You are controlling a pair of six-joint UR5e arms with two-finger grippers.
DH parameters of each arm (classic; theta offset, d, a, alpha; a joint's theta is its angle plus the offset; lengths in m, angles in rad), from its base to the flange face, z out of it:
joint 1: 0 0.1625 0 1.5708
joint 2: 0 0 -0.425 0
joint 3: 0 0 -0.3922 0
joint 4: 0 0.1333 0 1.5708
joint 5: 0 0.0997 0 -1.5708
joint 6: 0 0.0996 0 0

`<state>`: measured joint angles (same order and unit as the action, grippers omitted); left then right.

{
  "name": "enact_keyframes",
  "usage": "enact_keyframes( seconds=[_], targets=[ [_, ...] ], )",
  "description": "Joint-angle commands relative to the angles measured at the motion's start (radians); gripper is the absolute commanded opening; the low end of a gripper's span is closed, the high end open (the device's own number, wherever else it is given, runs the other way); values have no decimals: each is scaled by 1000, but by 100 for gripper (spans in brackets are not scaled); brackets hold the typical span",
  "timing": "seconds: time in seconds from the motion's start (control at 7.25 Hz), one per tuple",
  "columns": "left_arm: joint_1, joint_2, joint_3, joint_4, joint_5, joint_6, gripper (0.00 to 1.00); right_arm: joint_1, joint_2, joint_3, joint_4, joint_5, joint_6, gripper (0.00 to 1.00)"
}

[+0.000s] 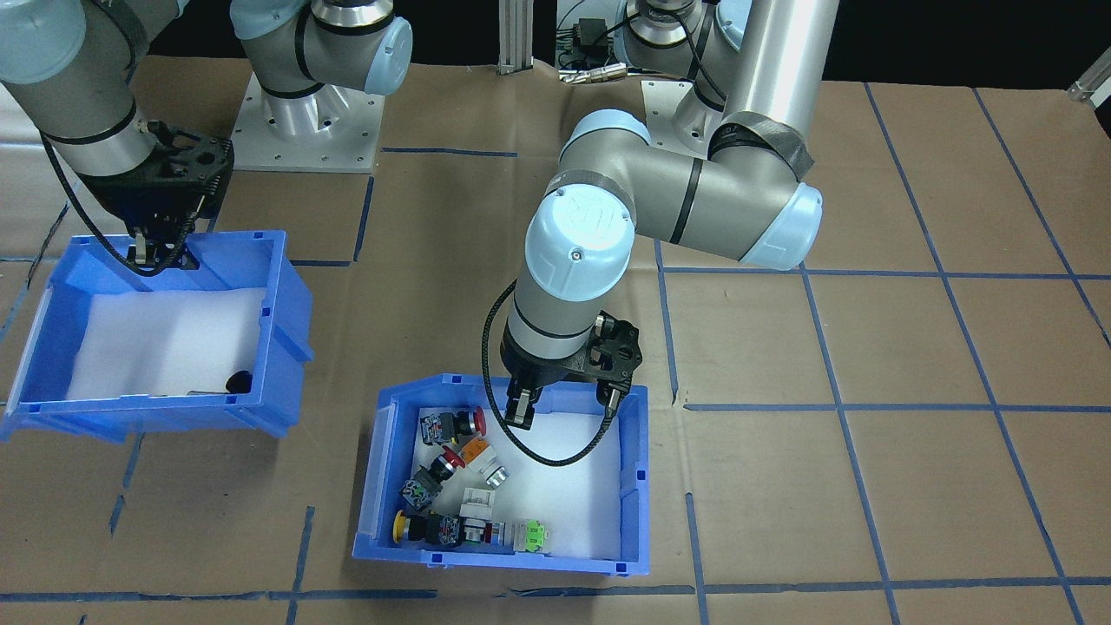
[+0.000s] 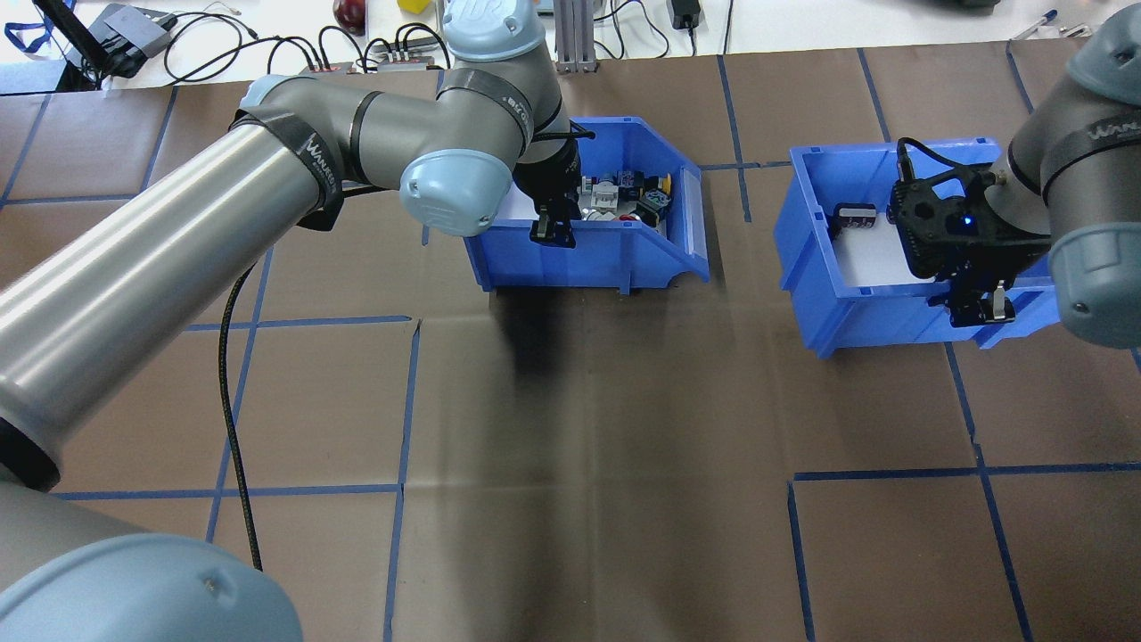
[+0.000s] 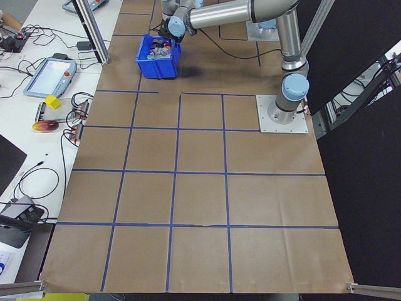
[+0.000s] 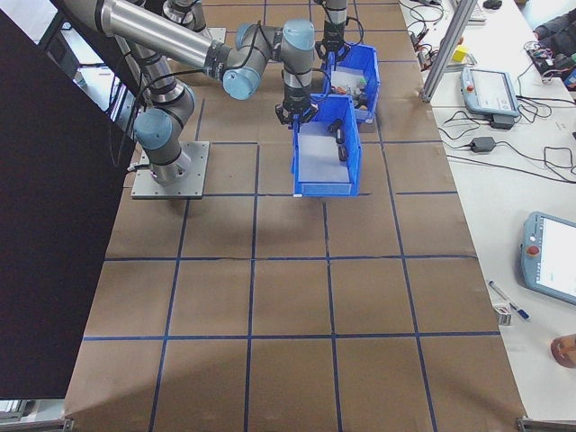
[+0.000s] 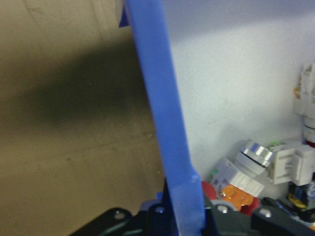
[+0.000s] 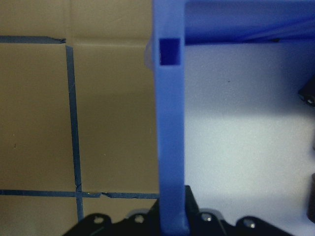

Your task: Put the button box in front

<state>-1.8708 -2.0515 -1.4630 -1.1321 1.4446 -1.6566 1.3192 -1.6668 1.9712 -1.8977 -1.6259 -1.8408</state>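
The button box [image 1: 638,486] is a blue bin with white foam and colourful push-buttons [image 1: 451,486] heaped at one side. It sits tilted on the brown table, and in the overhead view it is the left of two bins [image 2: 579,259]. My left gripper [image 1: 521,410] [image 2: 553,230] straddles its robot-side wall [image 5: 162,98] and is shut on it. My right gripper [image 1: 152,253] [image 2: 979,308] is shut on the robot-side wall [image 6: 170,123] of a second blue bin [image 1: 286,330], which is tilted and holds a few dark parts [image 2: 854,218].
Blue tape lines grid the brown paper table. The arm base plates [image 1: 304,121] stand behind the bins. Open table lies between the bins and the operators' edge [image 1: 868,521]. A bench with cables and teach pendants [image 4: 490,90] runs beyond that edge.
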Motion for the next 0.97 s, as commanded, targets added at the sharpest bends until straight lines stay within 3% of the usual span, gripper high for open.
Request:
enact_keyframes(
  seconds=[0.0,0.28,0.41,0.69,0.83],
  targets=[
    [4,36,4,-33,4,-6,85,0,-1,0,0,0,0,3],
    [88,198,3,-308,71,273,88,0,-1,0,2,0,-2,3],
    [148,268,-19,-361,117,543,97,0,-1,0,2,-2,-2,4],
    [199,350,-19,-464,239,1081,98,0,-10,18,9,-3,12,4],
    [238,382,-19,-488,247,1291,99,5,-20,50,20,-5,81,4]
  ],
)
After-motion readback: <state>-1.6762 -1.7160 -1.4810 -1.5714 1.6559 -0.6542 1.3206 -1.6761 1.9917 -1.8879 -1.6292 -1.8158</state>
